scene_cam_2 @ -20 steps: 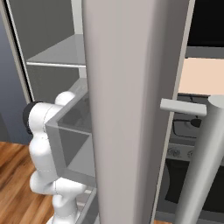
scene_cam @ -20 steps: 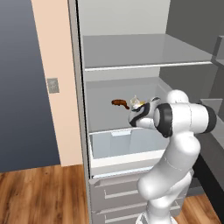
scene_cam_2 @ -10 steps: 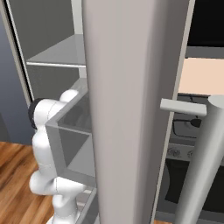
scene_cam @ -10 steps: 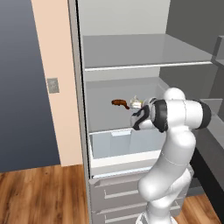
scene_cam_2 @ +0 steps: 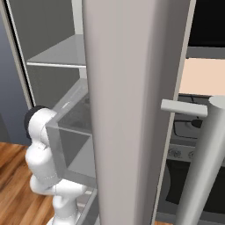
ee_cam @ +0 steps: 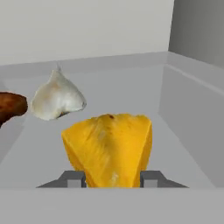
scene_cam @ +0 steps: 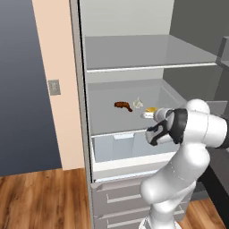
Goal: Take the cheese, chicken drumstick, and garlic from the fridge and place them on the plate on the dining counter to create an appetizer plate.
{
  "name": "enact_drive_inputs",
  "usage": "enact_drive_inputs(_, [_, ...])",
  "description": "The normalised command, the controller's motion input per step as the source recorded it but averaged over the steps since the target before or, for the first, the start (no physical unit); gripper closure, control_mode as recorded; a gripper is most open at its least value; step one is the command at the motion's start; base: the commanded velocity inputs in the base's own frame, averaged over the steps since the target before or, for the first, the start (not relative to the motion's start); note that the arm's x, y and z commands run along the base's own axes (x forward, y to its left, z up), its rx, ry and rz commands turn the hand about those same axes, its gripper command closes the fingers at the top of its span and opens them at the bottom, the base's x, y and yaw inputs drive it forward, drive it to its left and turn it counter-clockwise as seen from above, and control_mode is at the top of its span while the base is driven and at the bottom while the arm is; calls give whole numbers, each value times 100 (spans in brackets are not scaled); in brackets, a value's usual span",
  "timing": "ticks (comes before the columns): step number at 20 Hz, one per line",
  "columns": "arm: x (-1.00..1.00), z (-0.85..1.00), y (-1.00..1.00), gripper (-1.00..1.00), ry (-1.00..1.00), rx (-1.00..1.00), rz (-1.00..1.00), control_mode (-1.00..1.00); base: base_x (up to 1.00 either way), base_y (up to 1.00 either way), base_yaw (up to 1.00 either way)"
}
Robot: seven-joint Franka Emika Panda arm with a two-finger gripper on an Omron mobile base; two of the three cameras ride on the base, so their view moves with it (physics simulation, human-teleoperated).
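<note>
The cheese (ee_cam: 109,148), one mottled yellow-orange wedge with rough faces, is held in the pincer over the pale grey fridge shelf (ee_cam: 183,157) with its broad face toward the hand camera and its narrower end pointing down between the two dark fingertips (ee_cam: 72,178). The pincer (ee_cam: 111,179) is flanking the wedge on both sides. Just behind and left, one creamy garlic (ee_cam: 57,97) bulb is standing with its thin tip up. At the left edge, one glossy reddish-brown drumstick (ee_cam: 9,106) is lying with its long axis across the shelf. From the left base camera, the drumstick and garlic are lying on the shelf in the fridge (scene_cam: 134,67), with the cheese in the pincer.
</note>
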Motion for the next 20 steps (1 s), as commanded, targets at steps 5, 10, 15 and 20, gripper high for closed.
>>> enact_drive_inputs(5, [-55, 75, 36, 100, 0, -15, 4, -100, 0, 0, 0])
enact_drive_inputs(10, [-50, 92, 36, 100, 12, -16, 7, -100, 0, 0, 0])
enact_drive_inputs(15, [-94, 21, 33, 100, 18, -17, 7, -100, 0, 0, 0])
enact_drive_inputs(20, [-96, 31, 23, 100, -3, -12, 5, -100, 0, 0, 0])
